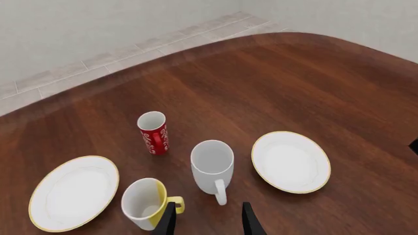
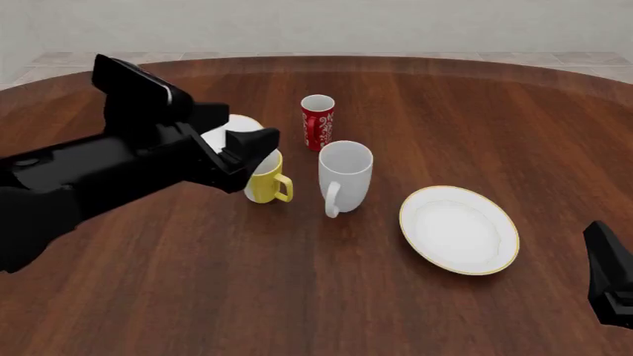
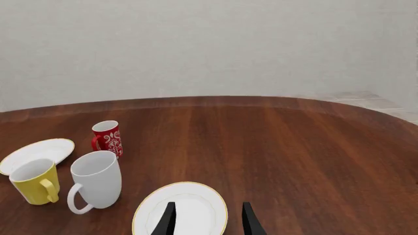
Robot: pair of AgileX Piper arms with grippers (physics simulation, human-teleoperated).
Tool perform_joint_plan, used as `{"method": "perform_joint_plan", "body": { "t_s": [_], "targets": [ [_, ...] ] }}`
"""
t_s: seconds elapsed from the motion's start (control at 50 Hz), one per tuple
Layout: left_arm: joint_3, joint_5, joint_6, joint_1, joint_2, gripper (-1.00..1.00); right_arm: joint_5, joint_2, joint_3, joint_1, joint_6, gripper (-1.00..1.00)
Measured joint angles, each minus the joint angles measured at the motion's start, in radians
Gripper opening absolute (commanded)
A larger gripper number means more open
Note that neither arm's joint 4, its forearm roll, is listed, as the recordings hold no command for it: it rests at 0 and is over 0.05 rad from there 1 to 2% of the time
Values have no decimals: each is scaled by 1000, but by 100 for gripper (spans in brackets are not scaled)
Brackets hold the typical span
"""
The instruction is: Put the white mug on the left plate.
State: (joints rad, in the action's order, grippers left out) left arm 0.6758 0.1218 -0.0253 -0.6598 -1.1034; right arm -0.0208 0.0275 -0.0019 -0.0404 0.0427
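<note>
Two sets of fingers hang spread and empty over the tabletop (image 2: 296, 297), neither touching anything. The left gripper (image 1: 207, 218) has its fingers parted above the gap between the yellow mug (image 1: 145, 203) and the white mug (image 1: 213, 167), whose loop handle points back toward them, a likely sign that the arm is lining up for a grasp not yet made. From the front, the left arm stretches in over the left plate (image 2: 237, 127), hiding most of it; only a sliver of white shows behind the yellow mug. The right gripper (image 3: 205, 218) is equally open, poised to the right of the larger plate (image 3: 181, 208) with nothing between its fingers, apparently parked out of the way near the table's near right edge. The white mug stands upright near the middle of the tabletop, just beside the yellow mug, between the two plates and well apart from its target. A red patterned cup (image 2: 318, 122) stands behind it. The lift will have to carry the mug over or around the yellow one to reach the small plate.
</note>
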Motion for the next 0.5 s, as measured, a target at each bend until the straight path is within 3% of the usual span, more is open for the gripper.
{"method": "perform_joint_plan", "body": {
  "t_s": [0.5],
  "targets": [
    [6, 71, -4, -7, -94, 100, 2, -4, -1, -2, 3, 100]
  ]
}}
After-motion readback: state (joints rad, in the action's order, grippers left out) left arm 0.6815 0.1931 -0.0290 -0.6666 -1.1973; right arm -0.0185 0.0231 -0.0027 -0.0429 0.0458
